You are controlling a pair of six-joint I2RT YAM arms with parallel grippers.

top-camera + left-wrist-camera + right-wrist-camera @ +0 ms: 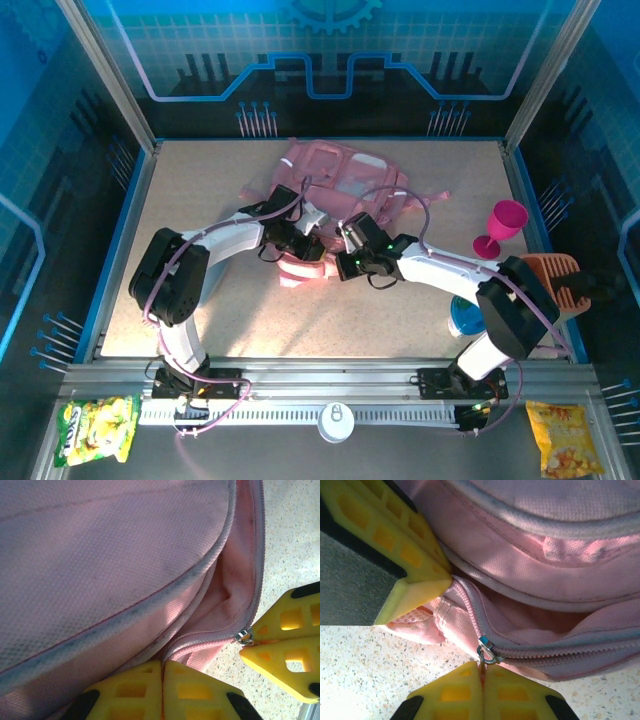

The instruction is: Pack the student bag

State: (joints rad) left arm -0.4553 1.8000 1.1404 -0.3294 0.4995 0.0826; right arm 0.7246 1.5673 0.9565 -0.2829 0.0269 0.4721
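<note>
The student bag (pixel 335 180), soft pink woven cloth with grey-smudged piping, lies on the speckled table (pixel 400 320), toward its far middle. The left pincer (pixel 162 664), ribbed yellow plastic, is clamped tight on the cloth lip at the bag's near edge. Just beside it, the right pincer (pixel 482 669) is closed on the small metal zip pull (pixel 487 652). The pocket's inside shows pink through the open zip.

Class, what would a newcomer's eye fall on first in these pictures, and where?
The pink student bag lies mid-table, its zip part open. At its near edge the left end effector pinches the fabric and the right end effector grips the zip pull. A magenta goblet stands to the bag's right.
</note>
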